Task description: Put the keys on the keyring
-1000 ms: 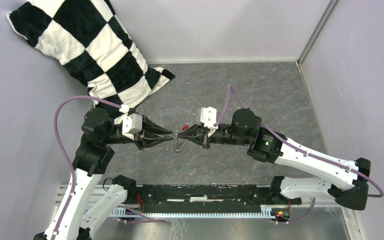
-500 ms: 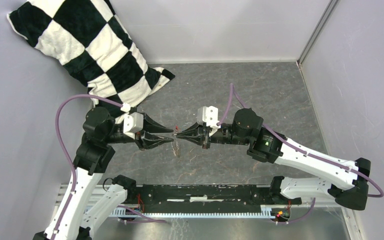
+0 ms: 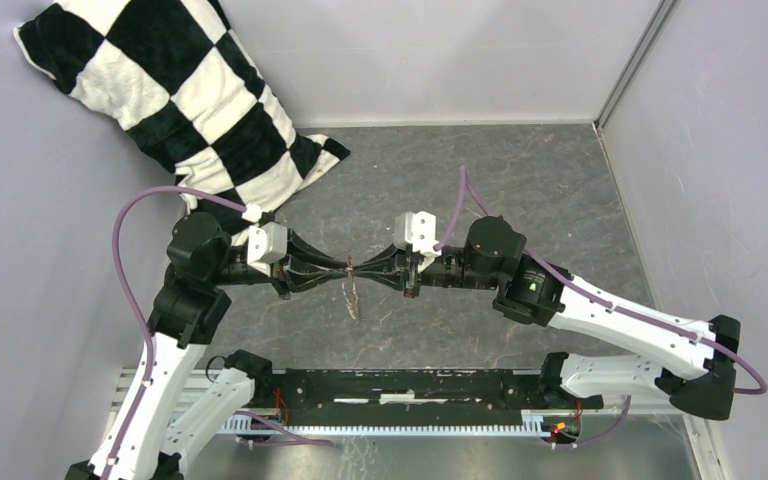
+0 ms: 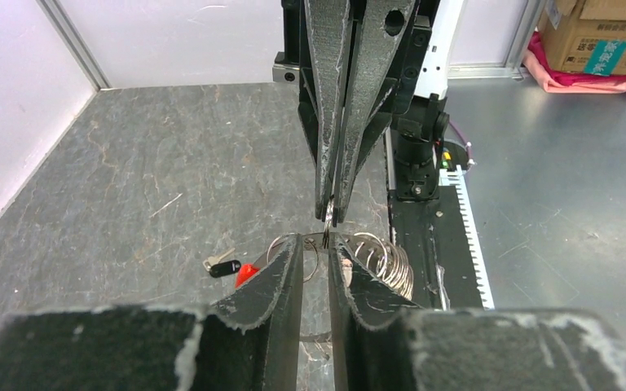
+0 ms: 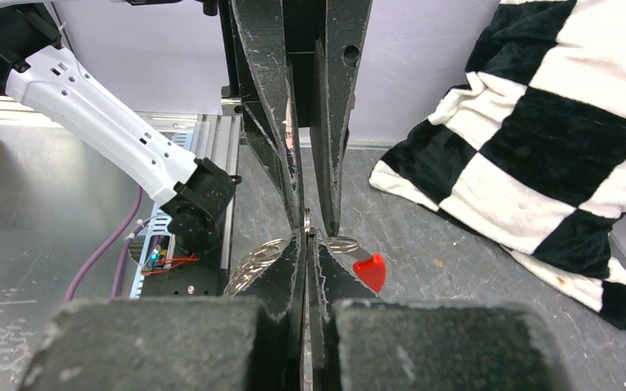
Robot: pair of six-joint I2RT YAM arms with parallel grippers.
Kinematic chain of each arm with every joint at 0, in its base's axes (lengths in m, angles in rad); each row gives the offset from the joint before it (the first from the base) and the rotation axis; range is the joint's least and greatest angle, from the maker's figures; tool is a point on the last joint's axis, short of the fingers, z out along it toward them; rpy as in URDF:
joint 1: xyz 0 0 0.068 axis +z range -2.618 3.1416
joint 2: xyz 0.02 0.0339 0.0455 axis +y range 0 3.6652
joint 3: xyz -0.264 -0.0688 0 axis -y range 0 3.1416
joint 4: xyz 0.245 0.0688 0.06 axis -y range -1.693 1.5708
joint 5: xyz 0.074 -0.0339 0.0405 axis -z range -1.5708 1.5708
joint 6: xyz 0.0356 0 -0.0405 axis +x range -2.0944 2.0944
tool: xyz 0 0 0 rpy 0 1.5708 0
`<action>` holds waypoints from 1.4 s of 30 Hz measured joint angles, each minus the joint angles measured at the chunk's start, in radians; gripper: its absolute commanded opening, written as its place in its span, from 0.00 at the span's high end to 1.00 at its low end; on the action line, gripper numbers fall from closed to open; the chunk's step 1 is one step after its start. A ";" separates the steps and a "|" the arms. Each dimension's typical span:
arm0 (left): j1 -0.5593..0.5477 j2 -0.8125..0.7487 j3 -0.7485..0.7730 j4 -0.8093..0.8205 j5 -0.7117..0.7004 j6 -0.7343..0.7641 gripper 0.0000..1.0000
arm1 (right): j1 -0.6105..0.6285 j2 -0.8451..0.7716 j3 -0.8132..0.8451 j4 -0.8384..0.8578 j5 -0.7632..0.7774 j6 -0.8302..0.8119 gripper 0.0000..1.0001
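Observation:
My two grippers meet tip to tip above the middle of the floor. The right gripper point(image 3: 357, 268) is shut on the top of the keyring point(image 3: 353, 297), which hangs below the tips. In the left wrist view the keyring point(image 4: 379, 259) shows a bunch of small silvery rings and a red tag point(image 4: 246, 273). The left gripper point(image 4: 318, 244) has its jaws slightly apart, straddling the ring wire just under the right gripper point(image 4: 328, 213). One key point(image 4: 225, 267), black-headed with a short silver blade, hangs on the keyring beside the red tag. The right wrist view shows the red tag point(image 5: 370, 271) hanging on the other side.
A black and white checkered pillow point(image 3: 180, 90) leans in the far left corner. Grey walls close the stone-patterned floor point(image 3: 520, 180) on three sides. A black rail point(image 3: 400, 385) with the arm bases runs along the near edge. A cardboard box point(image 4: 603, 37) sits beyond the right arm's base.
Half a second ago the left gripper stood wider. It has since narrowed. The right gripper stayed shut on the ring.

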 measured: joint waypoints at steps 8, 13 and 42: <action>0.000 0.000 0.000 0.010 0.011 -0.001 0.93 | 0.000 0.006 0.000 0.003 -0.001 0.003 1.00; 0.000 -0.001 0.000 0.005 0.033 0.006 0.98 | -0.001 0.006 0.000 0.005 0.000 0.005 0.95; 0.000 -0.001 0.031 -0.277 0.064 0.443 0.98 | -0.394 0.165 -0.203 -0.222 0.372 0.201 0.39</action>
